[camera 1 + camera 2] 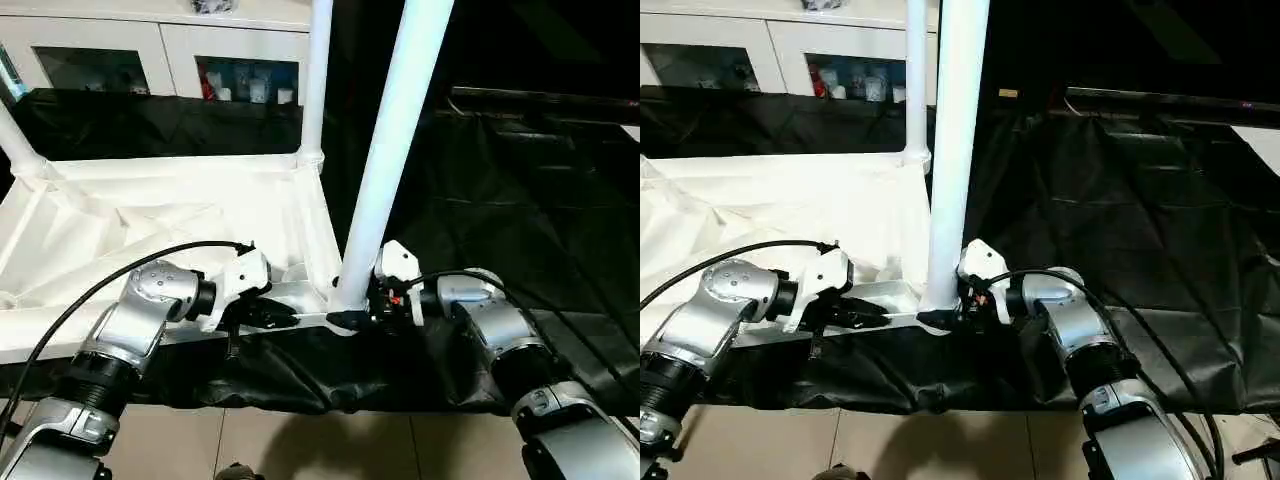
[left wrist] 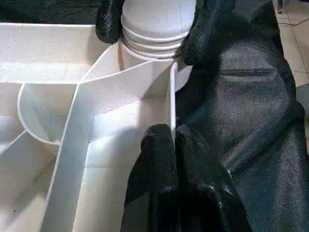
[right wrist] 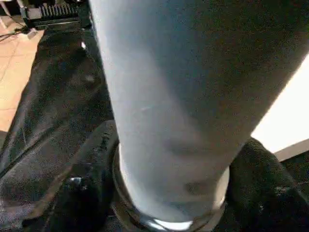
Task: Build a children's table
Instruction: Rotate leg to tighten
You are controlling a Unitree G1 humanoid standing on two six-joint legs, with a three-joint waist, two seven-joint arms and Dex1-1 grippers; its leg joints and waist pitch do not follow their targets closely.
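**Near-corner leg being seated in the upturned table top**

The table top (image 1: 150,215) is laid upside down on a black cloth (image 1: 500,200), ribs facing up, in front of a white cabinet (image 1: 160,50). Three legs are seen standing in its corner sockets: one at the far right corner (image 1: 316,80), one at the far left corner (image 1: 18,140), and the near leg (image 1: 395,150) at the near right corner. The fourth corner cannot be seen, so at least that leg may remain, along with turning the table upright.

The near leg's long axis runs nearly vertical, leaning slightly, with its base in the socket and its far end pointing up.

The left gripper (image 2: 169,140) is pinched shut on the thin rim of the table top, just beside that socket. The right gripper (image 2: 149,24) is set around the base of the near leg, a finger (image 2: 205,29) on either side; whether it is squeezing firmly cannot be told.
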